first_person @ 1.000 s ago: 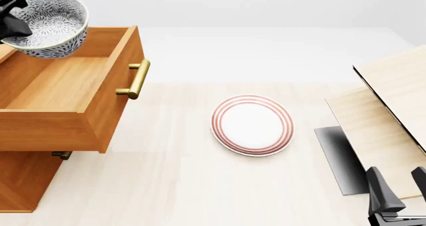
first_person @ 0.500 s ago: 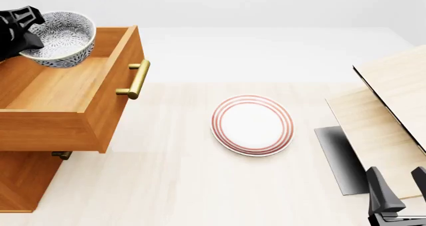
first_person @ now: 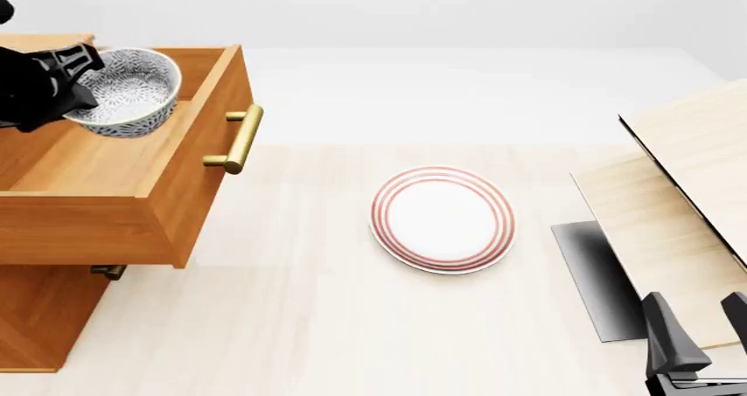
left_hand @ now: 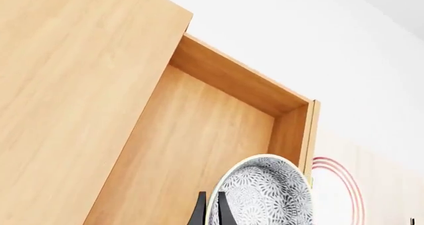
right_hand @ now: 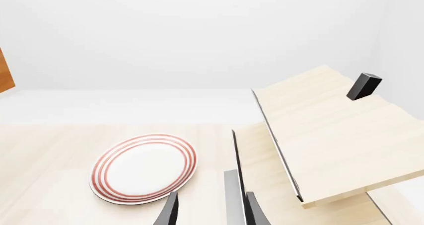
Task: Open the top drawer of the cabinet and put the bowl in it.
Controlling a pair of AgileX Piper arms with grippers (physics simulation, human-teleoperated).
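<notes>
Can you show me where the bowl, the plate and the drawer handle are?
bowl (first_person: 131,88): front view, speckled inside wall.
plate (first_person: 443,218): front view, white centre.
drawer handle (first_person: 238,140): front view, middle of the brass bar.

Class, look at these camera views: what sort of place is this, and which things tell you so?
Probably a simulated tabletop test scene, not a lived-in room: a bare pale table against blank white surroundings, holding only a wooden cabinet, a red-ringed plate and a pale wooden box.
</notes>
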